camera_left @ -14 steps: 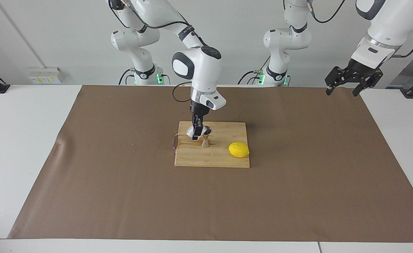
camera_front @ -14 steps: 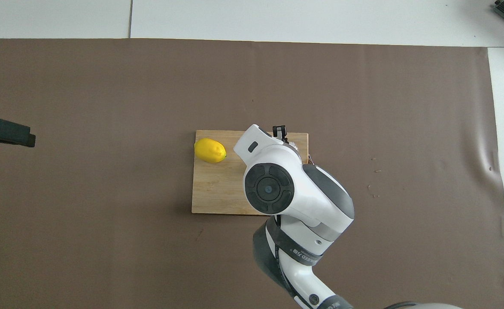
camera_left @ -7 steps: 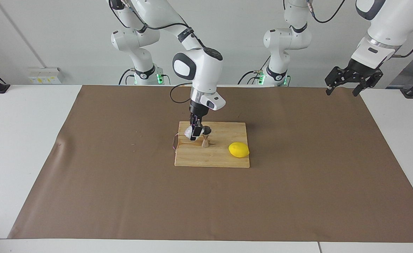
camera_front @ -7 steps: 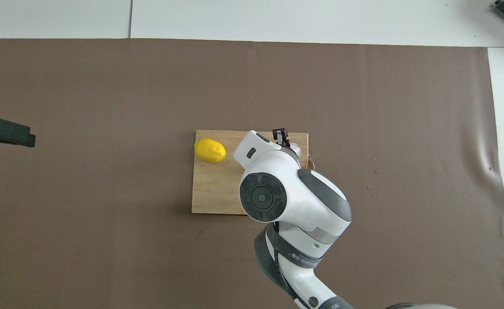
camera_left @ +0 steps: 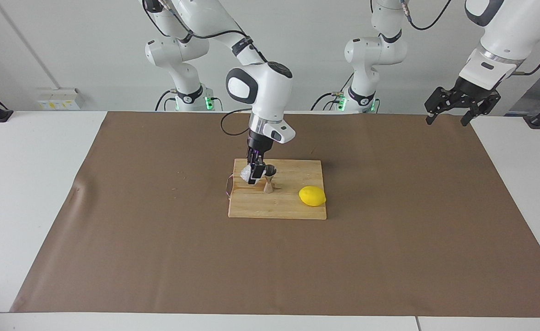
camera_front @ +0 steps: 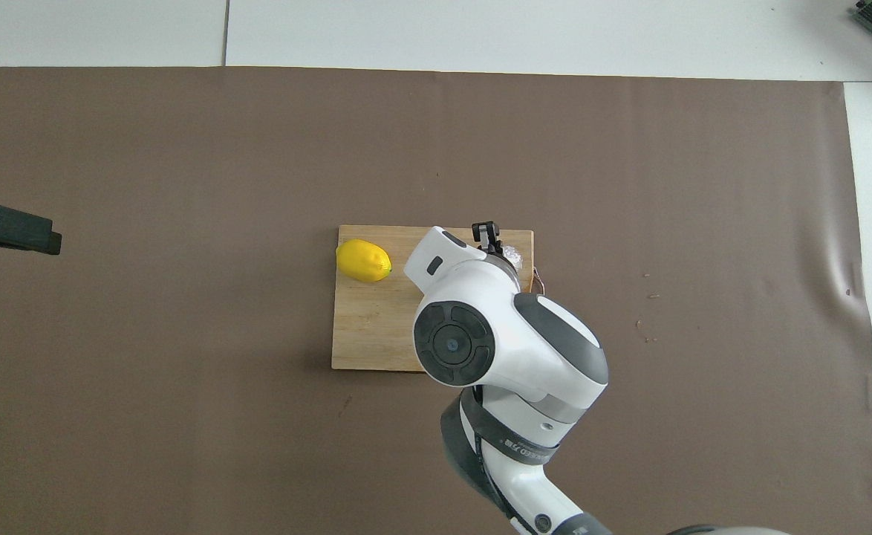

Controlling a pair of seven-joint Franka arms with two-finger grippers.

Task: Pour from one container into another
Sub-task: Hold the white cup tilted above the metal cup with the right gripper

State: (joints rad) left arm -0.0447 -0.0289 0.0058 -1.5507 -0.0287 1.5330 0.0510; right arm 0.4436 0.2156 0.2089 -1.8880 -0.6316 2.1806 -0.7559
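A small steel jigger [camera_left: 269,180] stands upright on the wooden cutting board [camera_left: 288,207]. My right gripper [camera_left: 255,174] is shut on the small clear cup [camera_left: 246,173] and holds it tilted just above the board, right beside the jigger's top on the right arm's side. From overhead, only a sliver of the cup [camera_front: 512,255] and one fingertip [camera_front: 486,232] show past the right arm's wrist, which hides the jigger. My left gripper [camera_left: 447,120] waits open in the air over the table's corner at the left arm's end.
A yellow lemon [camera_left: 312,196] lies on the board toward the left arm's end, a short way from the jigger. Brown paper [camera_left: 159,239] covers the table around the board. A thin loop [camera_left: 227,187] hangs at the board's edge toward the right arm's end.
The right hand has turned slightly in place, still holding the cup. The left arm has not moved.
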